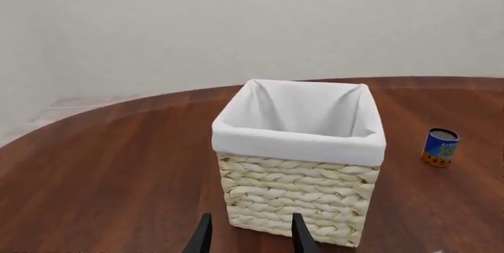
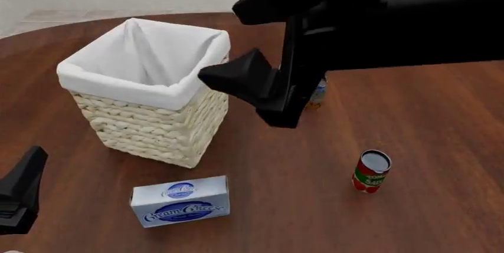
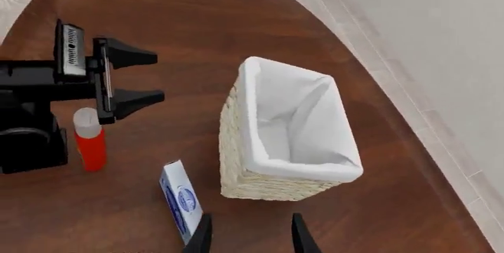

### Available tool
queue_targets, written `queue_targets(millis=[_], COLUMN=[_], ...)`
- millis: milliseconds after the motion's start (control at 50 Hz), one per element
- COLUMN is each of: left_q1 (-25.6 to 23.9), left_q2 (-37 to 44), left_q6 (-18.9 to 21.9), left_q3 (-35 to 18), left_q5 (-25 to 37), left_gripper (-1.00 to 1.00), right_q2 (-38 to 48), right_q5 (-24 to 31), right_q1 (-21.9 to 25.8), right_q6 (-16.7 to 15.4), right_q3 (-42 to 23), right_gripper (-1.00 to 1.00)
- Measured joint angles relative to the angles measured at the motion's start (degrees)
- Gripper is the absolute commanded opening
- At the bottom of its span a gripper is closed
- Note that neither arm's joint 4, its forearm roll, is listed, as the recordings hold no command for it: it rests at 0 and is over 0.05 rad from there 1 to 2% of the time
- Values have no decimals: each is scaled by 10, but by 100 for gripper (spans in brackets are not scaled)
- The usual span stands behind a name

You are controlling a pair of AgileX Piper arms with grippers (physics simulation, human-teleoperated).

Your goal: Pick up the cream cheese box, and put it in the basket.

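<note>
The cream cheese box (image 2: 179,200) lies flat on the wooden table just in front of the basket (image 2: 162,126); it also shows in the right wrist view (image 3: 179,203). The basket is wicker with a white liner and looks empty inside (image 3: 287,132) (image 1: 299,206). My left gripper (image 1: 252,238) is open and empty, low over the table, facing the basket from a short way off; it also shows in the right wrist view (image 3: 146,78) and partly in the front view (image 2: 22,194). My right gripper (image 3: 249,238) is open and empty, held high above the box and basket (image 2: 216,77).
A red can (image 2: 371,171) stands right of the box. A blue can (image 1: 440,147) stands beyond the basket's right side, partly hidden behind my right arm (image 2: 317,94). A red cylinder with a white top (image 3: 89,138) stands by the left arm.
</note>
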Motion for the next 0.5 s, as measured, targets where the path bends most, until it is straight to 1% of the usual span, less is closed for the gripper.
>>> queue_targets(millis=[140, 340, 500], left_q1=[0, 0, -4], left_q2=[0, 0, 0], left_q6=[-2, -3, -2], left_q3=[0, 0, 1], left_q5=[0, 0, 0], left_gripper=[100, 100, 100], right_q2=[15, 24, 90], right_q5=[10, 16, 6], right_q1=[14, 23, 61], right_q6=[-4, -6, -24], right_q3=[-14, -22, -20], right_gripper=[100, 100, 100])
